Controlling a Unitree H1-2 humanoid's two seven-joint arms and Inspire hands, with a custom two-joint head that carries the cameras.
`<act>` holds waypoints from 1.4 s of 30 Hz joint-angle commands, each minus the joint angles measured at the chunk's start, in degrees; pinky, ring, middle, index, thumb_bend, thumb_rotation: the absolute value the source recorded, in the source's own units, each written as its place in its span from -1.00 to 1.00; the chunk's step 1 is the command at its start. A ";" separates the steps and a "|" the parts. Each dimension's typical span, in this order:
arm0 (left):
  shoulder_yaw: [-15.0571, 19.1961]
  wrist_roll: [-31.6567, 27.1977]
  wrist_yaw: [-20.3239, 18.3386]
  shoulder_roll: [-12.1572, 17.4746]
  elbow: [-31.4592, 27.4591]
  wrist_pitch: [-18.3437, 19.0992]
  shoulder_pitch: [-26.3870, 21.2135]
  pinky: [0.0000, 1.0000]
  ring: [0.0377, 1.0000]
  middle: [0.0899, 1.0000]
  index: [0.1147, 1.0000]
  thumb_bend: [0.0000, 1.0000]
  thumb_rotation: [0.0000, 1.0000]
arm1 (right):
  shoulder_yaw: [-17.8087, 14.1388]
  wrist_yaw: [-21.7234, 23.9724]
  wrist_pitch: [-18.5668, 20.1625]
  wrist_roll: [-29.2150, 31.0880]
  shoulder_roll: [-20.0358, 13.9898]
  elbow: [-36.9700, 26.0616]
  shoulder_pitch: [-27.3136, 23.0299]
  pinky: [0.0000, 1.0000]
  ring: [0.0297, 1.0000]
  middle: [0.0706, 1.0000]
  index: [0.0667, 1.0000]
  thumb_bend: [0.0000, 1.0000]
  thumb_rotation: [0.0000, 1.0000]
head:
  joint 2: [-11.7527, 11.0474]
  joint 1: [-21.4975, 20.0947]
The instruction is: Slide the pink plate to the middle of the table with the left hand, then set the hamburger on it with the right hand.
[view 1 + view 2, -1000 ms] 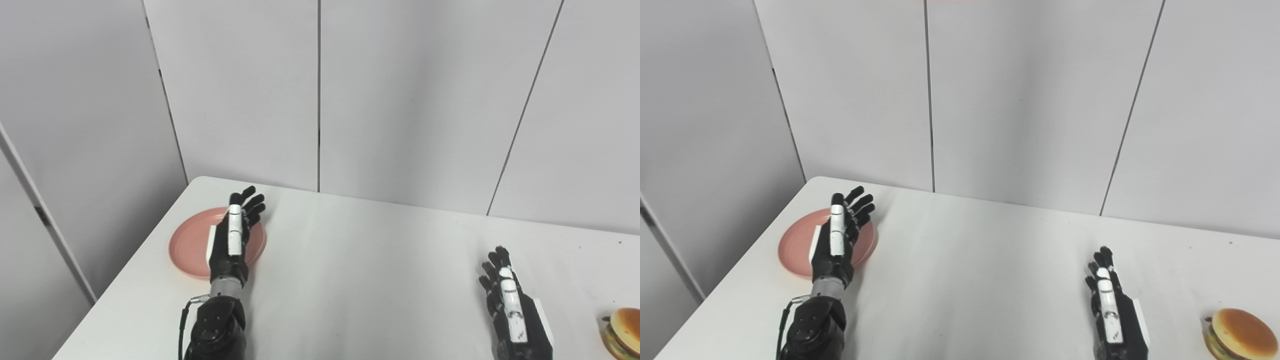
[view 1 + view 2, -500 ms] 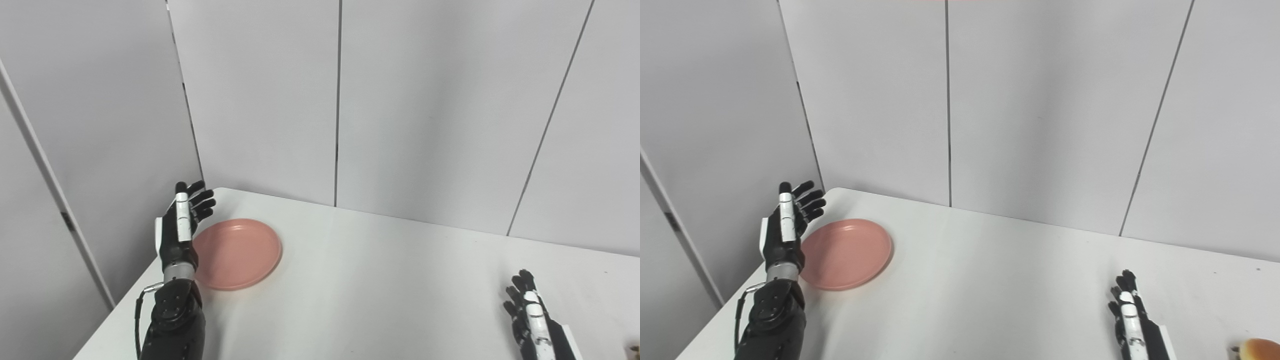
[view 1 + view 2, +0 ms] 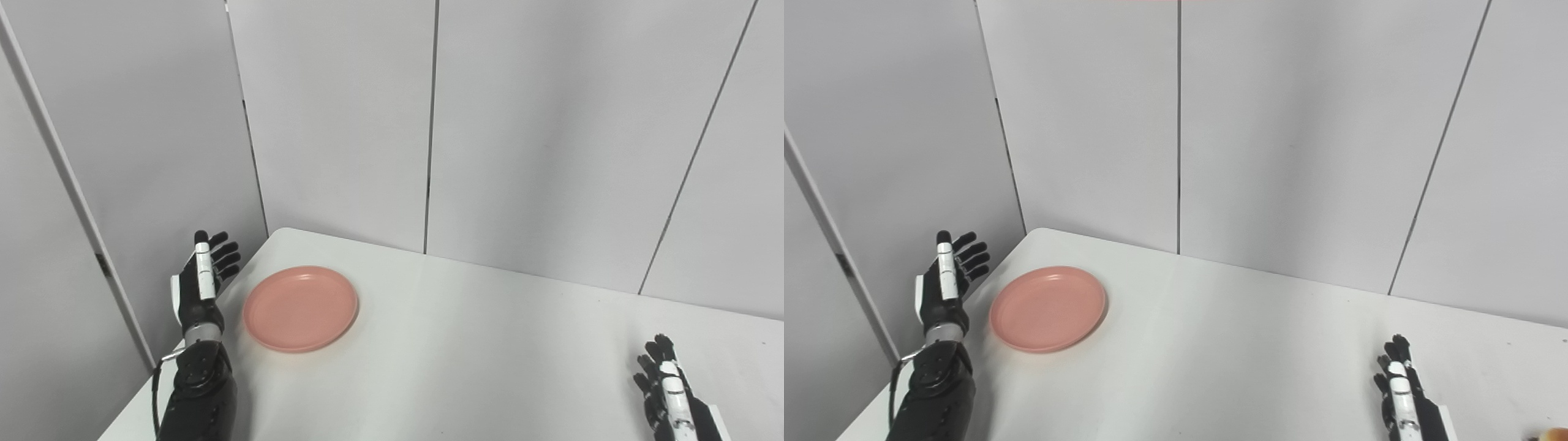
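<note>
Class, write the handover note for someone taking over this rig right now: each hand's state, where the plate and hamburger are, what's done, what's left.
Left hand: open, raised beside the table's left edge, apart from the pink plate.
Right hand: open, low at the right, holding nothing.
Plate: on the table, near its far-left corner, not in the middle.
Hamburger: barely visible, only a sliver at the right eye view's bottom-right corner.
Done: nothing.
Left: slide the plate to the middle, then place the hamburger on it.

Hamburger [image 3: 1549, 433] mostly beyond frame edge

The pink plate [image 3: 1047, 308] lies flat on the white table [image 3: 1225, 355]. The left hand [image 3: 944, 285], fingers spread, stands left of the plate, apart from it. The right hand [image 3: 1402, 392] is far to the plate's right.
</note>
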 commanded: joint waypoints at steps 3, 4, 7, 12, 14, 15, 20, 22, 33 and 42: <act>-1.29 1.17 0.50 1.66 1.45 -3.54 -2.18 0.38 0.36 0.34 0.29 0.61 1.00 | 0.15 0.30 -0.61 -0.98 -0.73 -2.02 -1.30 1.00 1.00 1.00 1.00 0.00 0.87 | 0.09 0.21; -1.62 0.98 0.28 1.51 1.73 -3.53 -2.11 0.41 0.39 0.37 0.33 0.61 1.00 | 0.14 0.34 -0.56 -1.06 -0.76 -2.17 -1.26 1.00 1.00 1.00 1.00 0.02 0.86 | 0.09 0.21; -2.67 0.65 -0.02 0.91 3.33 -3.51 -2.25 0.44 0.43 0.40 0.38 0.62 1.00 | -0.06 0.36 -0.85 -1.00 -0.68 -2.16 -1.27 1.00 1.00 1.00 1.00 -0.01 0.88 | 0.09 0.47; -4.53 0.95 -0.40 -0.32 6.44 -5.70 -2.74 0.45 0.46 0.42 0.39 0.60 1.00 | -0.14 0.11 -0.87 -1.39 -0.74 -2.15 -1.36 1.00 1.00 1.00 1.00 -0.03 0.89 | 0.13 0.59; -5.51 1.24 -0.60 -0.79 7.79 -6.40 -3.10 0.48 0.48 0.45 0.43 0.60 1.00 | -0.15 0.16 -1.13 -1.49 -0.80 -1.93 -1.37 1.00 1.00 1.00 1.00 -0.02 0.89 | 0.13 0.59; -5.96 1.49 -0.47 -1.15 8.33 -6.54 -3.27 0.49 0.49 0.46 0.43 0.60 1.00 | -0.08 0.07 -1.14 -1.85 -0.88 -1.91 -1.37 1.00 1.00 1.00 1.00 0.02 0.90 | 0.13 0.59; -7.85 2.30 -0.64 -2.54 9.71 -7.05 -3.67 0.51 0.51 0.49 0.46 0.66 1.00 | -0.13 0.24 -1.84 -2.20 -0.82 -1.96 -1.33 1.00 1.00 1.00 1.00 0.00 0.93 | 0.33 0.57; -8.21 1.91 -0.81 -3.10 9.47 -6.85 -3.86 0.51 0.50 0.49 0.46 0.62 1.00 | -0.11 0.18 -1.60 -2.25 -0.73 -2.16 -1.25 1.00 1.00 1.00 1.00 -0.03 0.94 | 0.42 0.50; -9.89 0.47 -2.41 -6.88 8.03 -4.98 -4.49 0.57 0.50 0.45 0.44 0.66 1.00 | -0.04 -0.47 -0.31 -2.68 -0.37 -2.97 -1.34 1.00 1.00 1.00 1.00 -0.03 0.93 | 0.66 0.12; -11.95 0.90 -2.76 -9.58 8.20 -5.11 -3.80 0.79 0.58 0.49 0.46 0.61 1.00 | 0.17 -0.51 -0.45 -3.30 -0.34 -3.54 -1.10 1.00 1.00 1.00 1.00 0.00 0.94 | 0.83 -0.31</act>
